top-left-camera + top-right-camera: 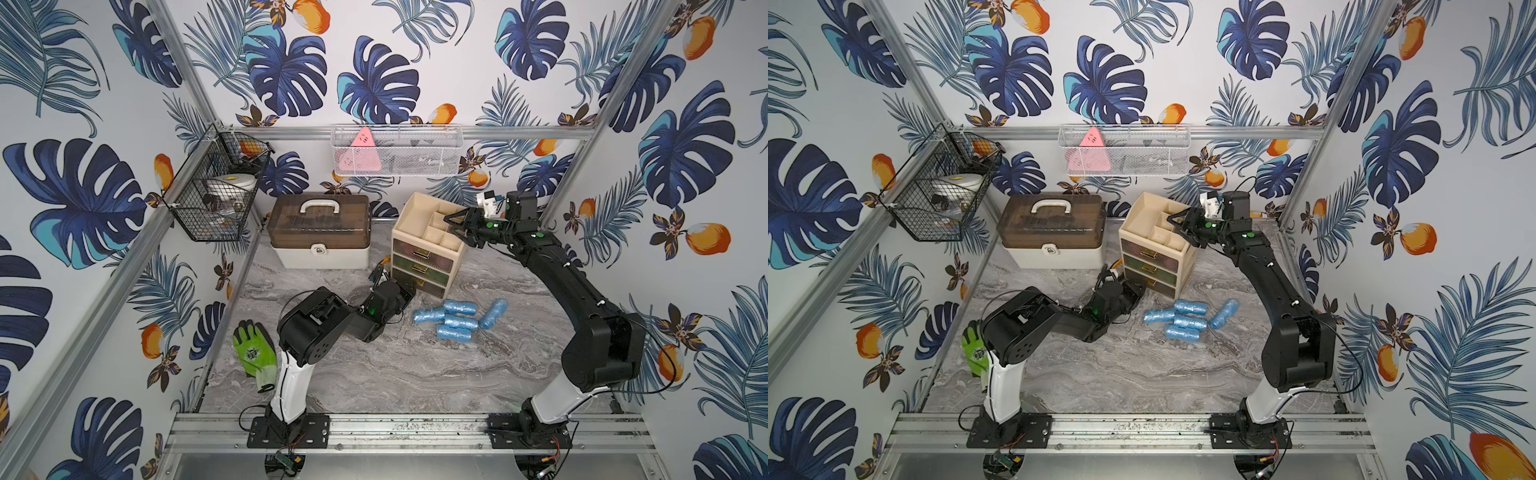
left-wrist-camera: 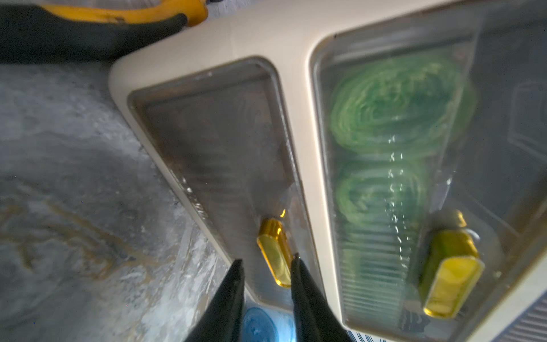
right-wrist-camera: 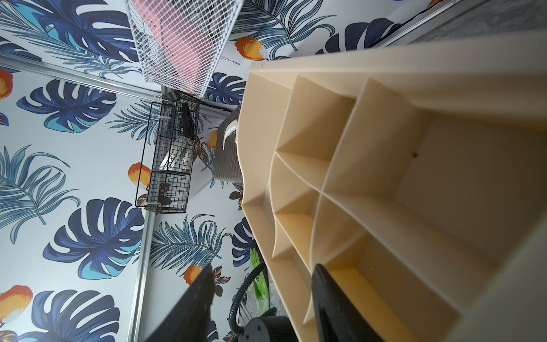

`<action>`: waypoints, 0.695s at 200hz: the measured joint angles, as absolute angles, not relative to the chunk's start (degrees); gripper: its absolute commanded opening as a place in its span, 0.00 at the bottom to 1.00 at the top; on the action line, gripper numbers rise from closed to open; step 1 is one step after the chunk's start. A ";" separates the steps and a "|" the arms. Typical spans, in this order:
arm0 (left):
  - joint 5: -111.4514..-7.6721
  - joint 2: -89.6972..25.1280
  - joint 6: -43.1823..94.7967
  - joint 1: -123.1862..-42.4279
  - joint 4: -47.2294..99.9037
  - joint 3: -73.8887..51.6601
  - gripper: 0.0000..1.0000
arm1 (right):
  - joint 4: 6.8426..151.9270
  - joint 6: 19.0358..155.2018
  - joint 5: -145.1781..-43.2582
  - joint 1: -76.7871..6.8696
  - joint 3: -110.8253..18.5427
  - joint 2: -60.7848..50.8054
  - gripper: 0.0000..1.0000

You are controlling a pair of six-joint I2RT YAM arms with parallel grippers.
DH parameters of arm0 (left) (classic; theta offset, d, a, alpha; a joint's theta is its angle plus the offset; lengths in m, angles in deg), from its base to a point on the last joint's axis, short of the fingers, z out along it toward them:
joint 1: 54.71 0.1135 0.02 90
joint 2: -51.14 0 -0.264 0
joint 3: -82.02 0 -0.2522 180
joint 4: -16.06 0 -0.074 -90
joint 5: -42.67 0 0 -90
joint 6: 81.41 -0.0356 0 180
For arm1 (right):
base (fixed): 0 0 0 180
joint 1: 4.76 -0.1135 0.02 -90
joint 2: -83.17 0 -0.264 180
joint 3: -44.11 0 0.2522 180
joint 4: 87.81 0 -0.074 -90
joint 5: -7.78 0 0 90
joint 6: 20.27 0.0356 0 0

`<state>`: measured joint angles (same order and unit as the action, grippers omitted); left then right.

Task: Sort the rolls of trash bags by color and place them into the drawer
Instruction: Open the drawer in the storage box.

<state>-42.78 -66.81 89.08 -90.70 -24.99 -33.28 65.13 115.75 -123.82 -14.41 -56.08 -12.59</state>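
Lower centre in the left wrist view, the left jaws stand parted, empty, straddling the gold handle (image 2: 275, 251) of the bottom drawer (image 2: 219, 165) crosswise. Right jaws gape empty above the organizer (image 1: 456, 266). Blue rolls (image 1: 455, 318) lie on the bench (image 1: 374, 374), centre-right.

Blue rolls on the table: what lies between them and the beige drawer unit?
Nothing lies there. In both top views only a bare strip of marble table separates the blue rolls from the drawer unit.

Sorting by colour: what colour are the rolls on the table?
The rolls are blue; top views.
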 measured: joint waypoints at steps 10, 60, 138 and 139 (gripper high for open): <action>-42.60 -67.70 89.73 -90.67 -26.15 -33.24 0.31 | 64.83 115.78 -123.82 -14.41 -56.22 -12.59 0.56; -42.16 -70.41 91.57 -90.52 -31.43 -32.89 0.31 | 64.52 115.97 -123.82 -14.34 -56.35 -12.59 0.56; -41.35 -73.34 92.92 -90.24 -37.60 -32.91 0.31 | 64.70 116.63 -124.09 -14.30 -56.32 -12.81 0.56; -41.35 -73.47 92.99 -90.21 -37.75 -32.82 0.31 | 64.72 116.63 -124.09 -14.30 -56.32 -12.81 0.56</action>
<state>-41.35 -73.47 92.99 -90.21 -37.75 -32.82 64.72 116.63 -124.09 -14.30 -56.32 -12.81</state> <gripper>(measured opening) 0.313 0.558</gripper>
